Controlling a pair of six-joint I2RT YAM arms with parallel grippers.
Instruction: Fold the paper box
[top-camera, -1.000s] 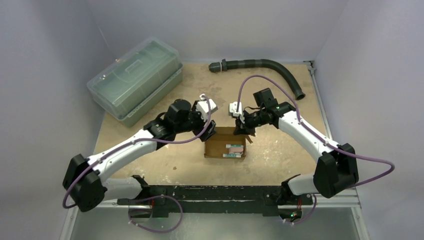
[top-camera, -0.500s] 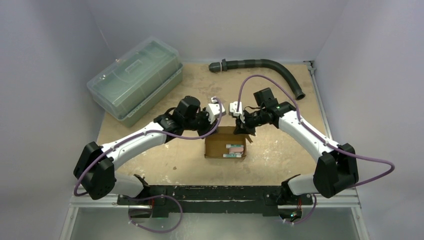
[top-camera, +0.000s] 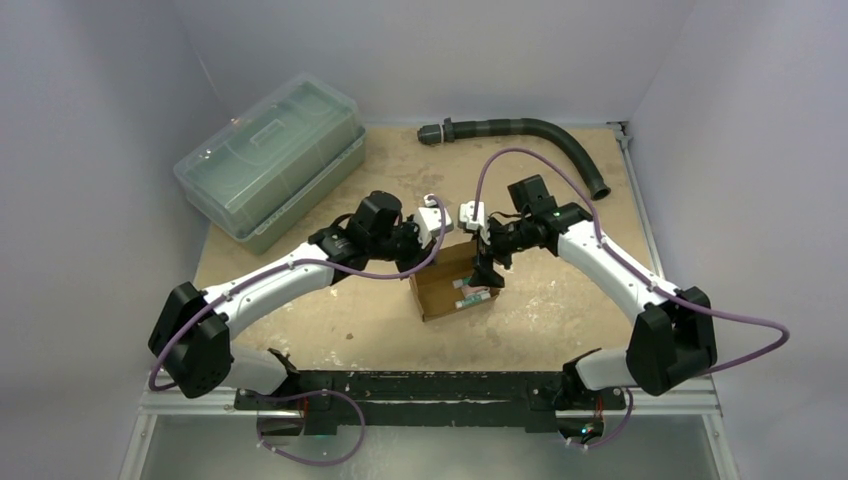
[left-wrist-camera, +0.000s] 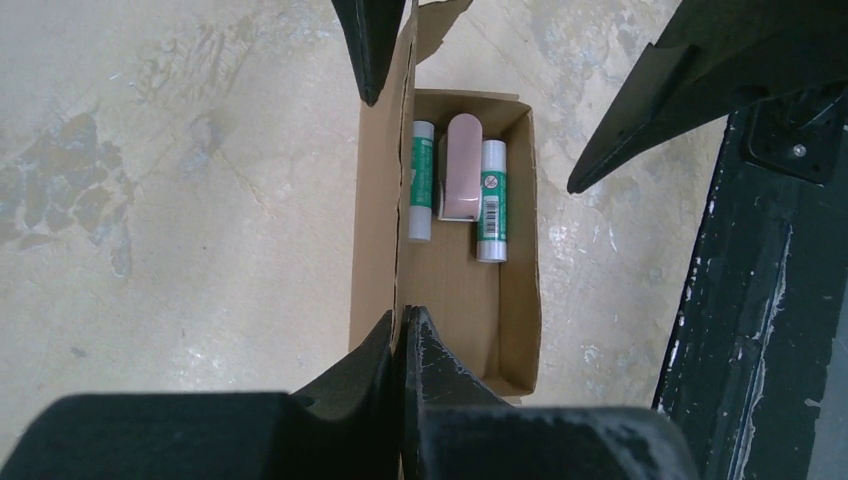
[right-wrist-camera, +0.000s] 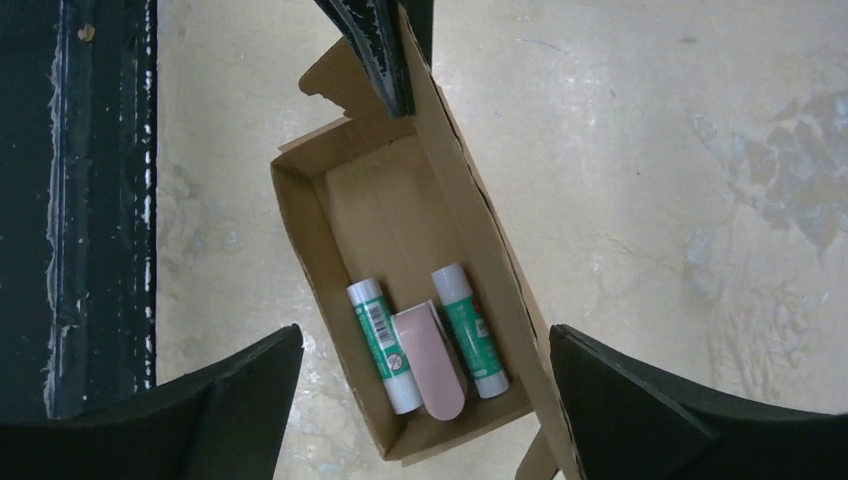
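The plain brown cardboard paper box sits in the middle of the tan worktop. The left tool is pinched shut on its tall side flap, likely to steady it. The right tool straddles it with jaws wide, gripping nothing.

My paper box is plain brown cardboard, a small oblong carton sitting open-topped near the middle of the table, turned a little askew to its near edge. One long side wall stands taller than the others (its flap not yet folded over), pinched between my left fingers. A ragged tab sticks out at one end.
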